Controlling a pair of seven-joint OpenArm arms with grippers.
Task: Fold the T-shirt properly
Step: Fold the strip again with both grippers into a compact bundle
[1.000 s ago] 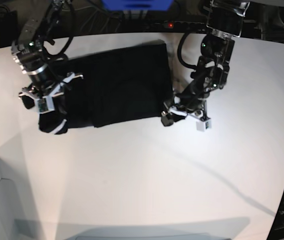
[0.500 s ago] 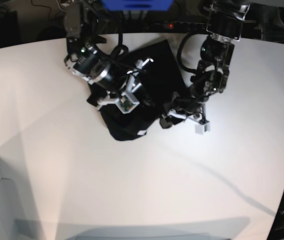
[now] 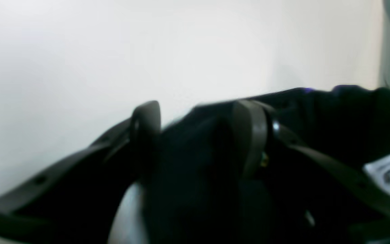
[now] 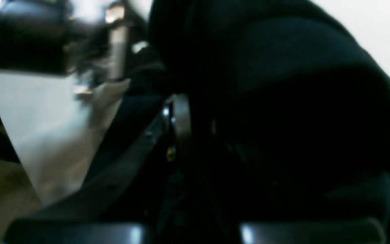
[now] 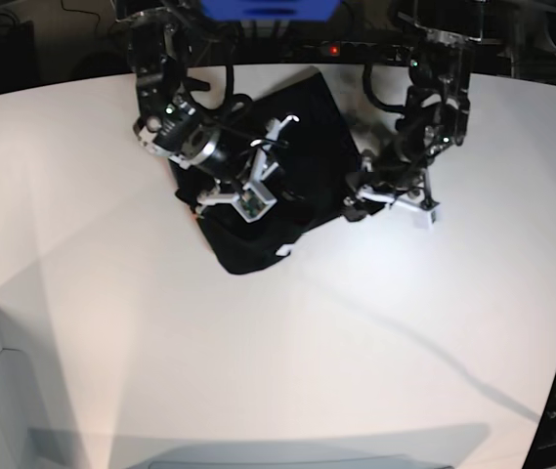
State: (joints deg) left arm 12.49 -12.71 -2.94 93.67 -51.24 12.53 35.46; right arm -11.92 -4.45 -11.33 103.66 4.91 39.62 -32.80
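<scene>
Gripping black cloth: left gripper (image 3: pixel 195 135) had its fingers half open around T-shirt (image 5: pixel 278 166) edge, white label (image 3: pixel 389 174) beside it | right gripper (image 5: pixel 258 181) over shirt middle, fabric bunched at its fingers, closure unclear from blur | shirt lay crumpled at far side of white table (image 5: pixel 287 362), between both arms

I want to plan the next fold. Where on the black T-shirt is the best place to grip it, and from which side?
Probably the free corner of the T-shirt nearest the camera, approached from the bare table on the near side. That corner pokes out flat, clear of both arms. The right pincer sits over the bunched middle; the left pincer is at the right-hand edge.
</scene>
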